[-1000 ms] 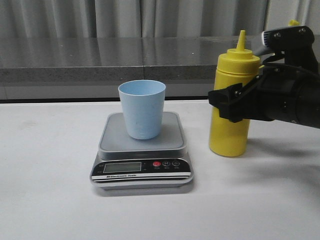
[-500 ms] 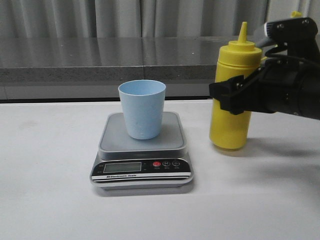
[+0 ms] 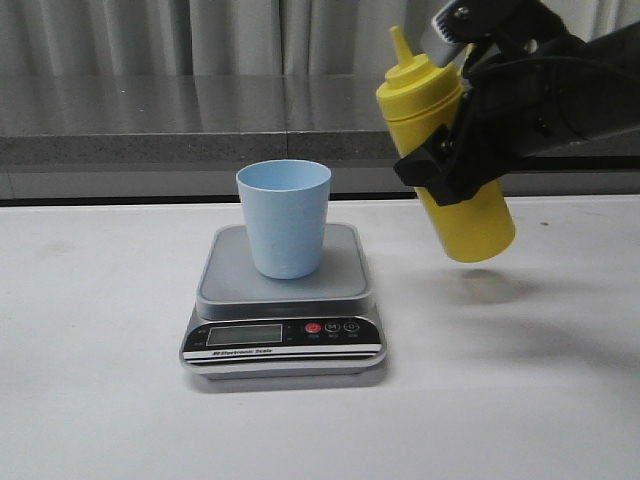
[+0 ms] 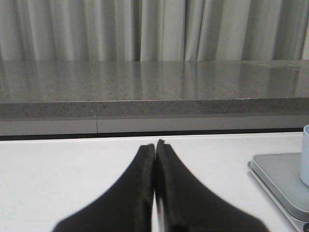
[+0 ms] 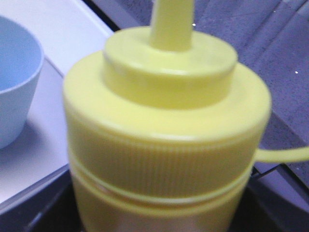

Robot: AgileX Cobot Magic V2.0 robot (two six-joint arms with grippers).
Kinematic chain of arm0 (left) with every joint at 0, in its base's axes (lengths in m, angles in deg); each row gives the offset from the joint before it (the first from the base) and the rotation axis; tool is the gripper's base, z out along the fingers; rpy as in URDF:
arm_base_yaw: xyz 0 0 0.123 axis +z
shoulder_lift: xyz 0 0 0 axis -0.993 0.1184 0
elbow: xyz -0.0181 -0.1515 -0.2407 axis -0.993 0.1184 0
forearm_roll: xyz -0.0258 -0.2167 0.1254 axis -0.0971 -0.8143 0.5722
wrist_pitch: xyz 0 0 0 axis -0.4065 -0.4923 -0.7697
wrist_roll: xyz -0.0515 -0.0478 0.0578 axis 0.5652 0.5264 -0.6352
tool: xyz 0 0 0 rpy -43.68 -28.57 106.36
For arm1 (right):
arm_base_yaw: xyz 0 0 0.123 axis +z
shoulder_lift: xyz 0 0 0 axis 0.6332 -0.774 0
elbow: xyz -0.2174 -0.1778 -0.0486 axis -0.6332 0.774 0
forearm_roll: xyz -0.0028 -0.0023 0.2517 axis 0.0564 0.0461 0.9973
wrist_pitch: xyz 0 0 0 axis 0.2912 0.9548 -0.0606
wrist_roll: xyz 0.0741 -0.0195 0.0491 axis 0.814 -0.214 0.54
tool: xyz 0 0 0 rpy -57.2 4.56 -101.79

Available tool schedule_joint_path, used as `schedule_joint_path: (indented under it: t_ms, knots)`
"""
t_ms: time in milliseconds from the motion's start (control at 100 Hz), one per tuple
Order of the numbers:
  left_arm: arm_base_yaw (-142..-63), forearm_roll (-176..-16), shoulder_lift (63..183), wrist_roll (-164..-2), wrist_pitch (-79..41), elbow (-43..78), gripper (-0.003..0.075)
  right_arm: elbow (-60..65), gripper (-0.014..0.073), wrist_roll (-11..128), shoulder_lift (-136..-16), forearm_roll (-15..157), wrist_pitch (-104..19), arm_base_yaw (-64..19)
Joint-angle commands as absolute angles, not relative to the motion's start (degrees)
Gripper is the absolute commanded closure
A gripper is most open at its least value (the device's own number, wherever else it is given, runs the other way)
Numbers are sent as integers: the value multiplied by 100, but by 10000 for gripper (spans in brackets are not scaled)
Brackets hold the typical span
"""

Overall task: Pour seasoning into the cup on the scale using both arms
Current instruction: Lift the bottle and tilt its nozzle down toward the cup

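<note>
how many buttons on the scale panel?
3: on the scale's black front panel, right of the display, in a row: a red button, then two black buttons.

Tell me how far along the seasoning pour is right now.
Done: the cup stands on the scale. In hand: the right gripper holds the seasoning bottle off the table, tilted toward the cup. Left: bringing the nozzle over the cup and pouring. The left gripper is shut and idle.
</note>
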State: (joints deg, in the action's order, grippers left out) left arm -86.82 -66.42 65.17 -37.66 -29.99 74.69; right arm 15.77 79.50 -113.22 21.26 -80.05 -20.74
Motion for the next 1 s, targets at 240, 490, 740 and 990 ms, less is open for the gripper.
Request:
schedule_joint_path:
  t_ms: [240, 490, 740, 990]
  knots:
    - [-8667, -6668, 6353, -3737, -3466, 7704, 740, 360, 294, 7874, -11070, 824, -6234, -1519]
    - [-8667, -6668, 6353, -3737, -3466, 7704, 740, 57, 294, 7874, -11114, -692, -5295, -1106]
    - [-8667, -6668, 6353, -3737, -3466, 7704, 740, 57, 294, 7874, -11114, -2017, -4451, -741]
    - [-8667, -6668, 6353, -3737, -3466, 7704, 740, 57, 294, 7880, -11114, -2777, -3998, -662]
